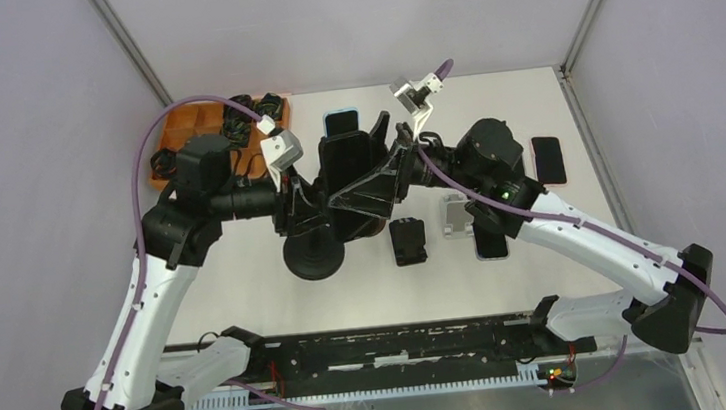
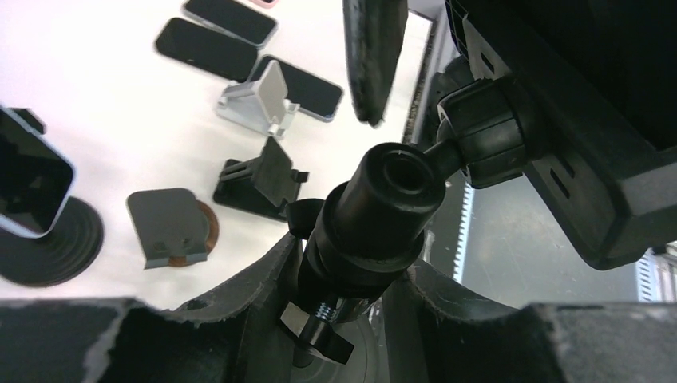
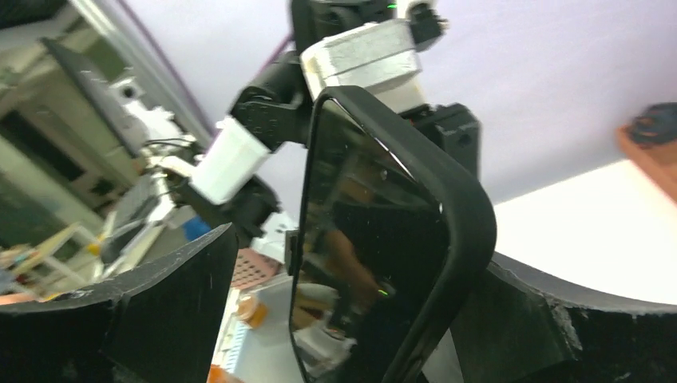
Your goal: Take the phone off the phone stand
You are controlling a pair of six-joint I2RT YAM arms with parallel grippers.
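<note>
I am clamping my left gripper (image 2: pixel 343 315) on the black stem of the phone stand (image 2: pixel 375 231), its 2 fingers (image 2: pixel 239 327) closing tight against the stem's sides. The stand's round base (image 1: pixel 314 255) is hanging in the air above the middle of the table (image 1: pixel 571 115).

The phone (image 3: pixel 359 199), in a black case, is sitting in the stand's cradle, raised above the table and tilting toward the far edge. I am holding my right gripper (image 3: pixel 363 263) fully open around it. 1 finger (image 3: pixel 543 319) is lying against the case edge, while the other is standing just apart from the screen side, so I am not gripping the phone yet.

A black folding stand (image 1: pixel 409 241) and a silver stand (image 1: pixel 456 216) are resting on the table toward the right edge. A dark phone (image 1: pixel 548 159) is lying near the right edge. An orange tray (image 1: pixel 221 128) is sitting at the far left corner.
</note>
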